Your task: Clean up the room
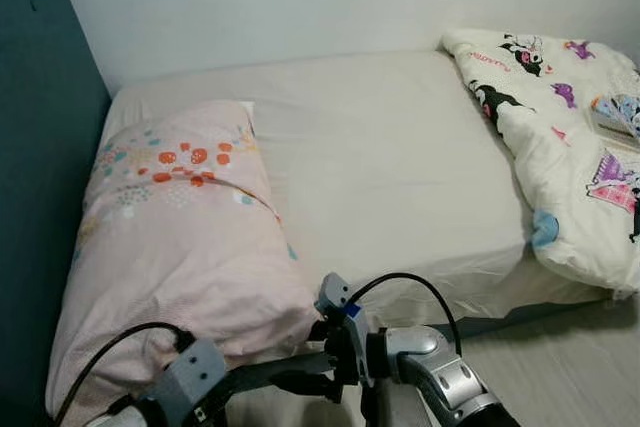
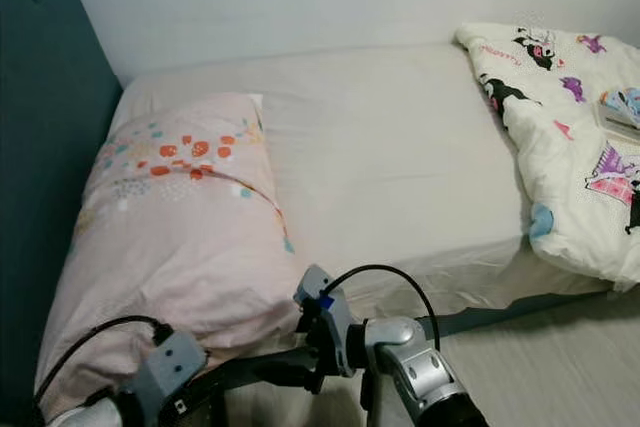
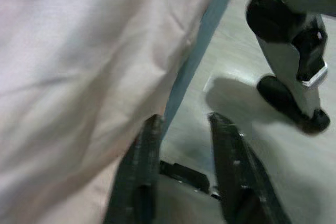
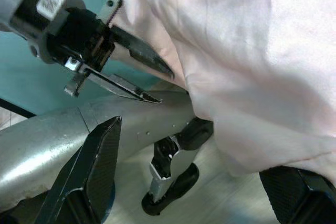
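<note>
we stand at the long side of the bed [image 1: 400, 167], and the tidying looks only partly done. the pink pillow [image 1: 180, 247] lies lengthwise along the left side of the mattress, against the dark blue wall [image 1: 40, 197], its near end hanging at the mattress edge. it is soft, plump and creased, with orange and teal flowers printed near its far end. the cartoon-print quilt [image 1: 560, 137] is bunched at the far right corner, spilling over the side, so it likely needs spreading. our left hand [image 3: 181, 150] is released, fingers apart just beside the pillow's lower edge. our right hand [image 4: 194, 182] is spread wide around the pillow's corner, not clenched.
</note>
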